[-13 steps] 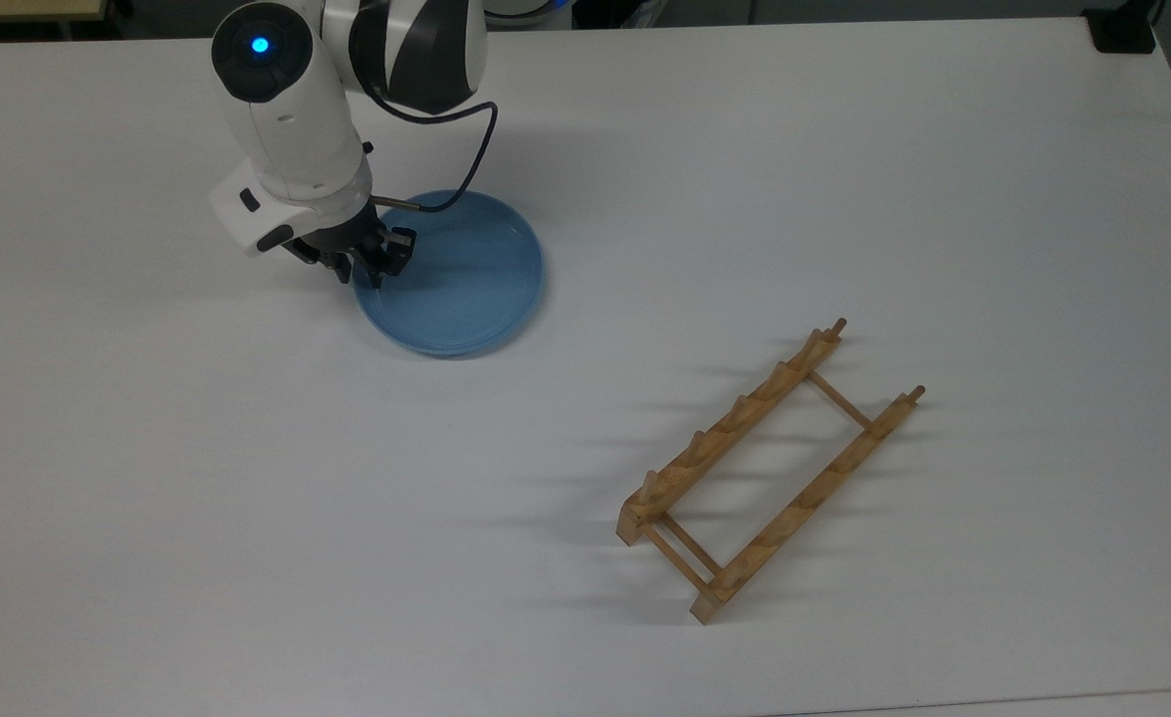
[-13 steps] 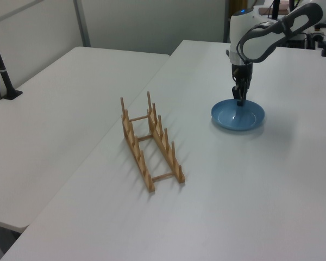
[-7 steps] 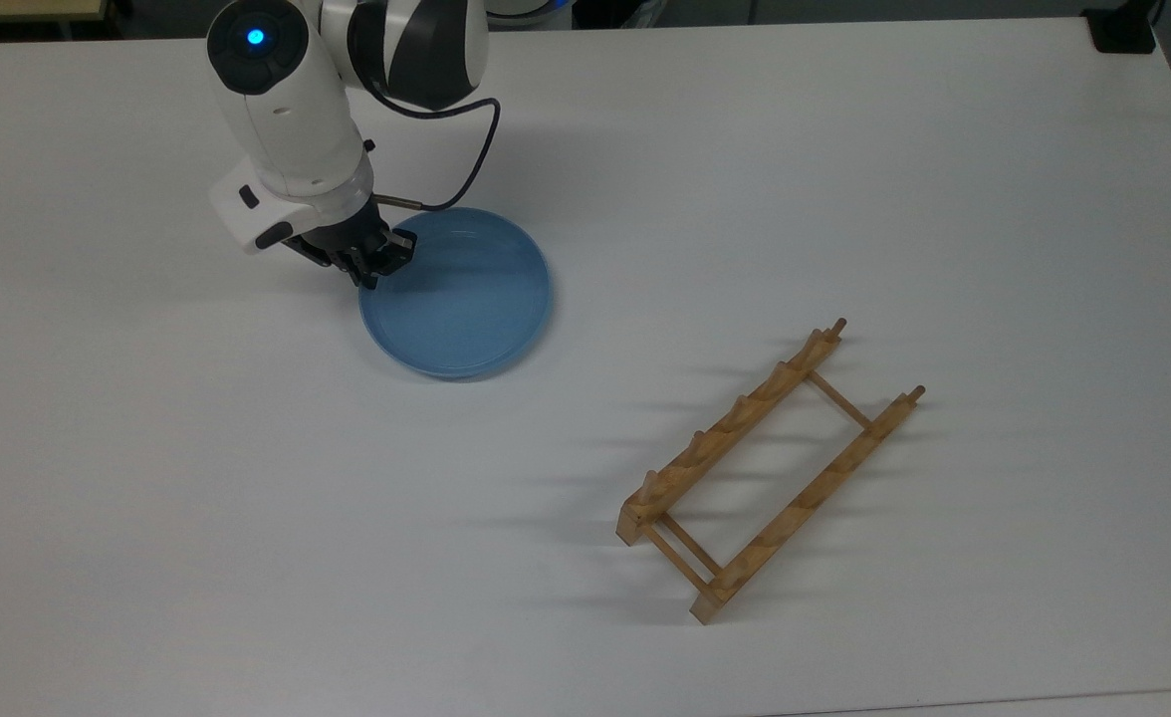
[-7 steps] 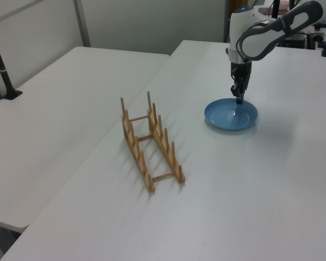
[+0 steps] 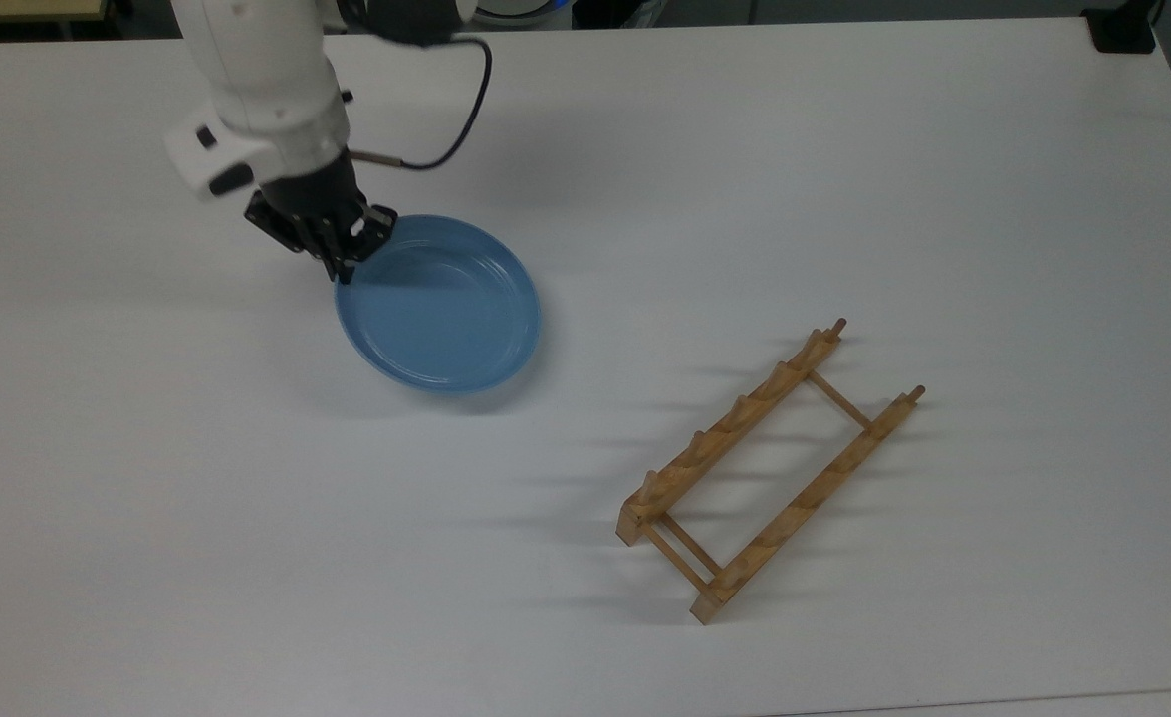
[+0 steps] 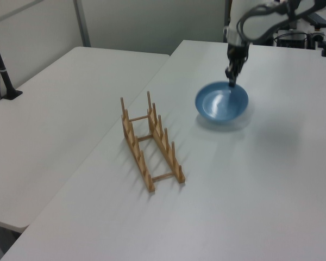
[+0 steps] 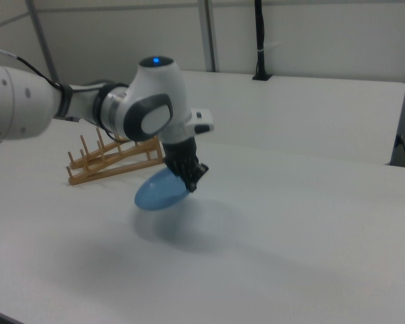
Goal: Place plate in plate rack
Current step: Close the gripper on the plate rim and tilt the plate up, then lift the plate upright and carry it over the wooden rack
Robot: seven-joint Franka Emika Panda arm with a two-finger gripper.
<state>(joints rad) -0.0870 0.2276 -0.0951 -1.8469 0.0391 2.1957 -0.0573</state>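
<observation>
Above the surface (image 5: 844,179), towards its far-left corner in the top view, we see the hand (image 5: 345,261) clamped on the rim of the plate (image 5: 438,307), which hangs tilted in the air; the plate rack (image 5: 767,470) stands well apart, nearer the front-right corner

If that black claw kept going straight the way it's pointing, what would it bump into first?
The gripper points downward and is shut on the plate rim. Past the rim, it would probably meet the white table first; the plate rack stands well off that line.
</observation>
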